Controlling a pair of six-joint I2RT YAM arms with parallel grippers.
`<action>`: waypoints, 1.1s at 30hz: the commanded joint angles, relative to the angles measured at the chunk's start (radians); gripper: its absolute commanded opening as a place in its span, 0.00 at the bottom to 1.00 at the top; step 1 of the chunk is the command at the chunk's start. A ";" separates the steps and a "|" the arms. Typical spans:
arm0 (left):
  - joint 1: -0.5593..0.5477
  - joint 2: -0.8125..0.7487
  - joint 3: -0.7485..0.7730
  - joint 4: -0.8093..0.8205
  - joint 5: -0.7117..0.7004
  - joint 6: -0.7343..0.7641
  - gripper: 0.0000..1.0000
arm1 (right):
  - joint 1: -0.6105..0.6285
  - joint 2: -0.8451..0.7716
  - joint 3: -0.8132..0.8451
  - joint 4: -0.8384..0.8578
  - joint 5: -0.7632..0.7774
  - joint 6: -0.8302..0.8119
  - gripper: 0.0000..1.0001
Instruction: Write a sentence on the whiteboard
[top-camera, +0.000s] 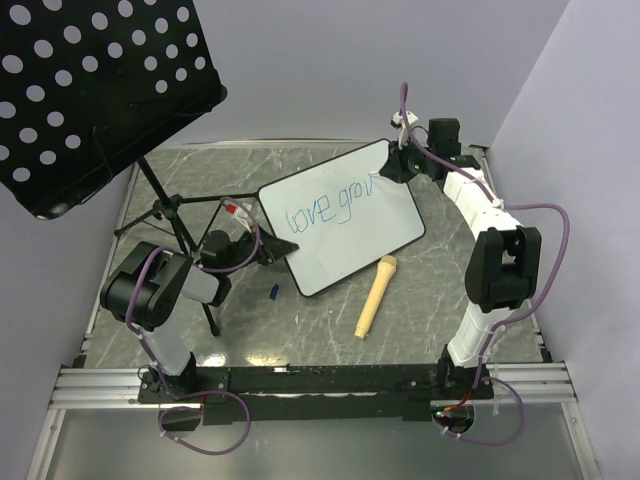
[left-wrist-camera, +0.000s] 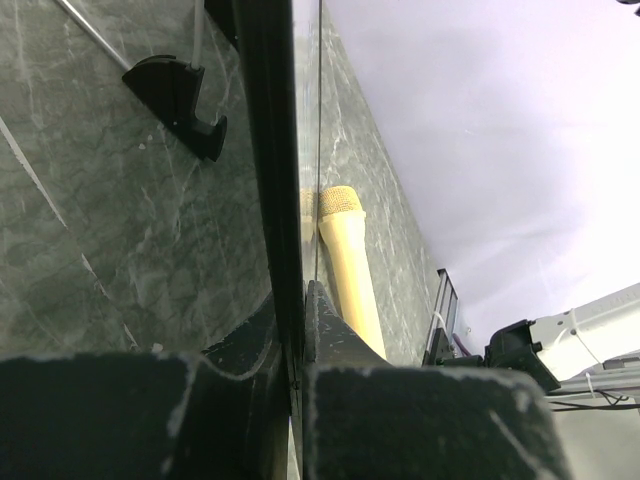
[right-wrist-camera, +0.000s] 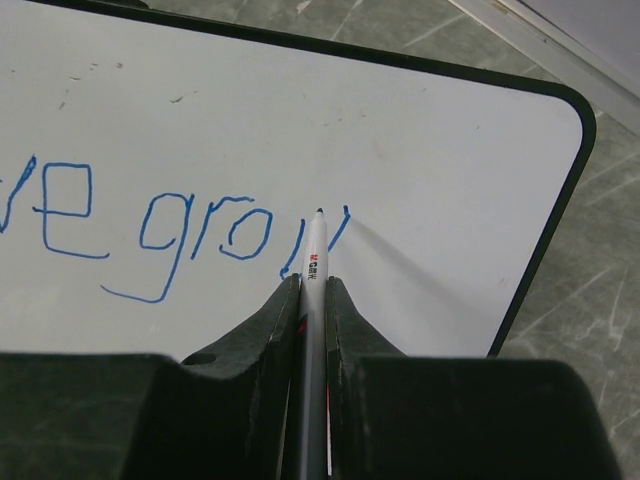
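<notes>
Clamping the left gripper (left-wrist-camera: 297, 340) shut on the near-left rim of the whiteboard (top-camera: 360, 240), apparently steadying it in the middle of the table (top-camera: 430, 300), and pinching the marker (right-wrist-camera: 315, 250) tight in the right gripper (right-wrist-camera: 312, 285), tip at the half-made "w" of the sentence (right-wrist-camera: 200, 230), far right on the board.

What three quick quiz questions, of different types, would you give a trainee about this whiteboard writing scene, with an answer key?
1. True or false: the right gripper holds a marker to the whiteboard.
2. The left gripper is: A open and empty; B shut on the whiteboard's edge; C shut on nothing.
3. Which full word of the sentence is already written?
Key: 1 true; 2 B; 3 love.
</notes>
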 joint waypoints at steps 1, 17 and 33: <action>-0.006 -0.021 0.012 0.236 0.073 0.053 0.01 | -0.008 0.032 0.047 0.005 0.015 -0.001 0.00; -0.005 -0.024 0.023 0.219 0.073 0.060 0.01 | -0.016 0.049 0.045 -0.010 0.029 -0.016 0.00; -0.005 -0.024 0.026 0.217 0.071 0.060 0.01 | -0.024 -0.034 -0.090 -0.001 0.013 -0.056 0.00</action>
